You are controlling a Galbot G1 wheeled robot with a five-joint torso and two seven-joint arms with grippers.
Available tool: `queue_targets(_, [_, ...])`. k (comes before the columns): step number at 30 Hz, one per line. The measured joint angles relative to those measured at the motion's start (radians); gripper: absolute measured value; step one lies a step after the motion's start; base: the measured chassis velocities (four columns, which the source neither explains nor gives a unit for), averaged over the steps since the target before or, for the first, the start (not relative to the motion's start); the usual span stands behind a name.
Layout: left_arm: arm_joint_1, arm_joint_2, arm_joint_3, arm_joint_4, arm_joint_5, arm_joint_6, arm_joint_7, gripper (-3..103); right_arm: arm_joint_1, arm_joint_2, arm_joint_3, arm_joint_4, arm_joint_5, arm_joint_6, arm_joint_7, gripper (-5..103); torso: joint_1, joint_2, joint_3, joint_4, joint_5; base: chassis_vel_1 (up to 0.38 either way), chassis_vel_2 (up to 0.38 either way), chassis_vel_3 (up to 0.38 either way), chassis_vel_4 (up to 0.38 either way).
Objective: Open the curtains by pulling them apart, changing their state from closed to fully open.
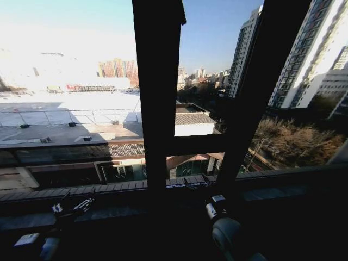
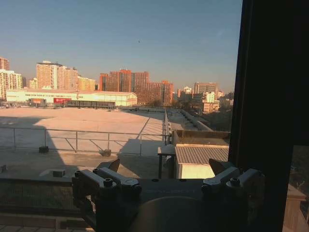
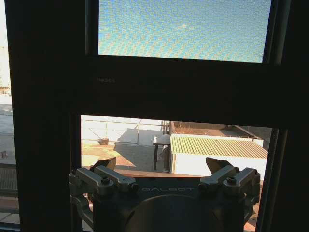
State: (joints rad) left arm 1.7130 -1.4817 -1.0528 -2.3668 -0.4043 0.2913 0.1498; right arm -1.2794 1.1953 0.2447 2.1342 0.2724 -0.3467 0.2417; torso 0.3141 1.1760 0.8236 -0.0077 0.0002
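Observation:
The curtains are out of view; bare glass and a city skyline lie ahead. My left gripper [image 1: 73,208] sits low at the left, just before the window sill, and in the left wrist view the left gripper [image 2: 165,166] is open with nothing between its fingers. My right gripper [image 1: 215,204] is low near the middle, close to the dark upright bar. In the right wrist view the right gripper [image 3: 161,163] is also open and holds nothing, facing the frame's crossbar.
A thick dark upright window bar [image 1: 157,92] stands in the middle, and a second dark bar [image 1: 261,81] leans across the right. A crossbar [image 3: 178,89] runs close in front of the right gripper. The dark sill [image 1: 163,220] spans the bottom.

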Motion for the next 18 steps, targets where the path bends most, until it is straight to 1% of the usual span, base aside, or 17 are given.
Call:
queue_targets(7, [-0.001,0.001,-0.004,0.005,0.003,-0.008,0.0,100,0.011,-0.007,-0.002,0.004,0.0,-0.001,0.001,100,0.0,0.0,0.0,0.0,-0.0001,-0.287,-0.426,0.27,0.435])
queue_targets(11, [-0.006,0.003,-0.007,0.01,0.003,-0.011,0.0,100,0.009,-0.012,-0.002,0.013,-0.001,-0.002,0.003,100,0.0,0.0,0.0,-0.0001,0.0,-0.228,-0.443,0.227,0.444])
queue_targets(16, [0.001,0.002,-0.008,0.013,0.002,-0.02,0.001,100,0.002,-0.014,0.0,0.022,-0.005,-0.011,0.02,100,0.0,0.0,0.0,-0.0001,0.0003,-0.134,-0.437,0.126,0.447])
queue_targets(18, [0.004,0.002,-0.008,0.013,0.002,-0.025,0.001,100,-0.001,-0.014,0.0,0.024,-0.006,-0.016,0.027,100,0.0,0.0,0.0,0.0001,0.0006,-0.006,-0.365,0.035,0.375])
